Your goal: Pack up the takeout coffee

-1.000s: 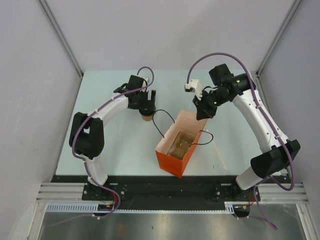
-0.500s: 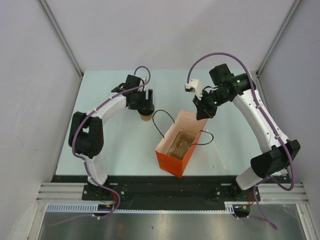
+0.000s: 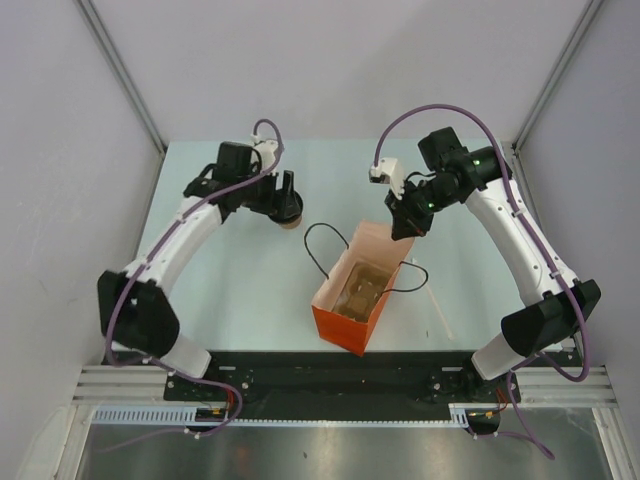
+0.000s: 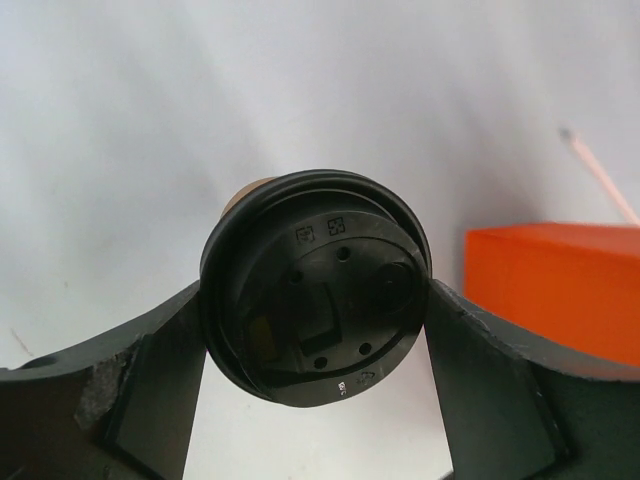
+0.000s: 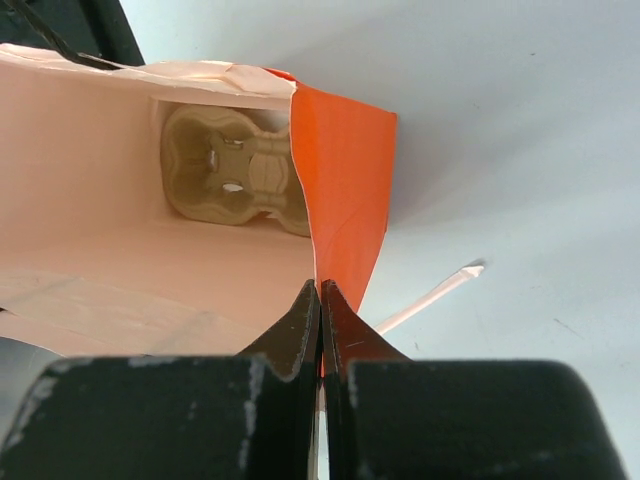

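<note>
The takeout coffee (image 4: 315, 285) is a tan paper cup with a black lid. In the left wrist view the lid faces the camera and my left gripper's (image 4: 318, 300) fingers press on both sides of it. From above, the cup (image 3: 291, 223) shows its tan base under my left gripper (image 3: 286, 206), left of and behind the bag. The orange paper bag (image 3: 345, 325) stands open at the table's middle. My right gripper (image 5: 320, 290) is shut on the bag's (image 5: 345, 150) top edge, at its far right corner (image 3: 405, 228).
A moulded pulp cup carrier (image 5: 235, 180) lies at the bottom of the bag. Black cord handles (image 3: 322, 245) hang off the bag's rim. A thin pale stick (image 3: 437, 310) lies on the table right of the bag. Grey walls enclose the table.
My left gripper has narrowed onto the cup's lid. The left arm's elbow has swung out to the left, and the cup has shifted slightly toward the far side. The right arm has not moved.
</note>
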Available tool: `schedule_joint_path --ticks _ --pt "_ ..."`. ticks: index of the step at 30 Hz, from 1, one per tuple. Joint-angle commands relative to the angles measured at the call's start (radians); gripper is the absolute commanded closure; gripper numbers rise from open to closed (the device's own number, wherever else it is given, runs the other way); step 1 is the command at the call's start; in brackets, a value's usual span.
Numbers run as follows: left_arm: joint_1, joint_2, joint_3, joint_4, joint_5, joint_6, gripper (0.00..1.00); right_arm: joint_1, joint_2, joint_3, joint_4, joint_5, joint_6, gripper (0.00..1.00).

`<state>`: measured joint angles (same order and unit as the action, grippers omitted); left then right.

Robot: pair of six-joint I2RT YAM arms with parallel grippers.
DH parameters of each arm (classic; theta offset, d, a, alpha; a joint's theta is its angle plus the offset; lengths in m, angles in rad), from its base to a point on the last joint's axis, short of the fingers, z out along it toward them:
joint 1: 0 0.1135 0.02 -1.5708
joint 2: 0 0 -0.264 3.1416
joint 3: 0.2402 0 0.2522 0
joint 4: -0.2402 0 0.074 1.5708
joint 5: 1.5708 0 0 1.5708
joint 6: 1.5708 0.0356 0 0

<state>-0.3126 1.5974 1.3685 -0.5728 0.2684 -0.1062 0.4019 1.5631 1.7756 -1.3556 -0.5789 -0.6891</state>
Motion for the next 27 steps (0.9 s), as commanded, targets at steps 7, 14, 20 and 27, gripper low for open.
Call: schedule_joint_path --ticks 7,14,20,27 --pt "0.026 -0.397 0.179 -0.205 0.385 0.266 0.48 0.098 -0.048 0.05 -0.039 -0.001 0.028 1.0" --pt "-0.113 -0.514 0.28 -0.297 0.485 0.387 0.47 0.126 -0.012 0.12 -0.013 -0.002 0.104 1.0" --pt "-0.319 -0.507 0.326 -0.36 0.417 0.457 0.48 0.127 0.002 0.123 0.01 0.002 0.174 1.0" --pt "-0.457 -0.389 0.503 -0.467 0.367 0.514 0.48 0.127 0.025 0.133 0.026 0.019 0.201 1.0"
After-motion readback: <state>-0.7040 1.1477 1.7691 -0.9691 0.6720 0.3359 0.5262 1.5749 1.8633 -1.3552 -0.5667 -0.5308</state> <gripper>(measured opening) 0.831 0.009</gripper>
